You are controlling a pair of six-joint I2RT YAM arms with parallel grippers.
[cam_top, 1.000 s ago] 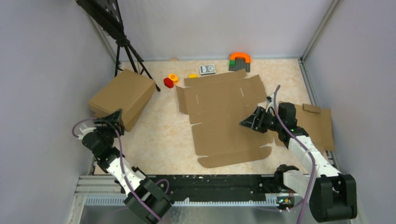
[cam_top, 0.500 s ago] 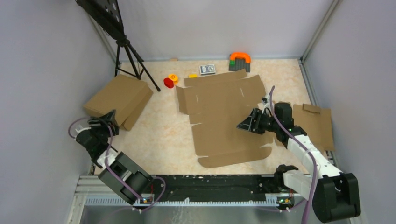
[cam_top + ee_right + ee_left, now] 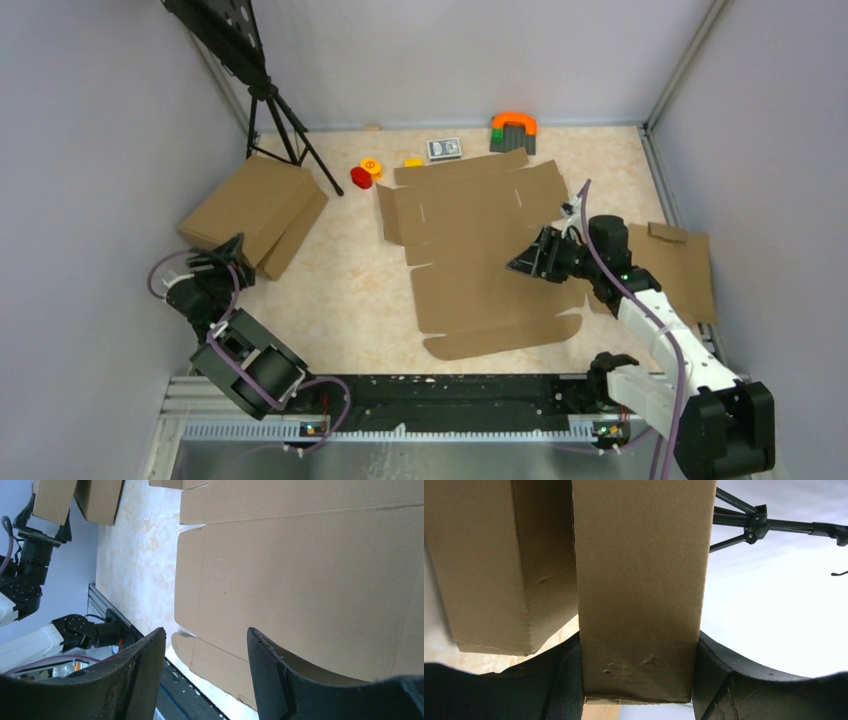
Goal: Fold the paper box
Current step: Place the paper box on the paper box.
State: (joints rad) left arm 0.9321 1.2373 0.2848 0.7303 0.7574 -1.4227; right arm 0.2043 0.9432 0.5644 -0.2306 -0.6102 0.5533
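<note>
While above the paper box (image 3: 470, 235), right end effector (image 3: 526, 263) agape; left end effector (image 3: 236, 250) tight on a carton (image 3: 258, 205).

I see the paper box (image 3: 480, 250) as matt brown corrugated cardboard, scored with crease lines. Left of it, the smaller carton (image 3: 255, 205) is the same board, lightly dented. The tabletop (image 3: 340, 280) beneath looks smooth, marbled beige; my right fingers (image 3: 137, 680) are matt black plastic.

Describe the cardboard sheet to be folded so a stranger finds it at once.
Look at the middle of the beige table. The paper box lies there flat, the largest cardboard. Unlike the closed box at the left and the smaller piece at the right, it has many flaps and slits.
</note>
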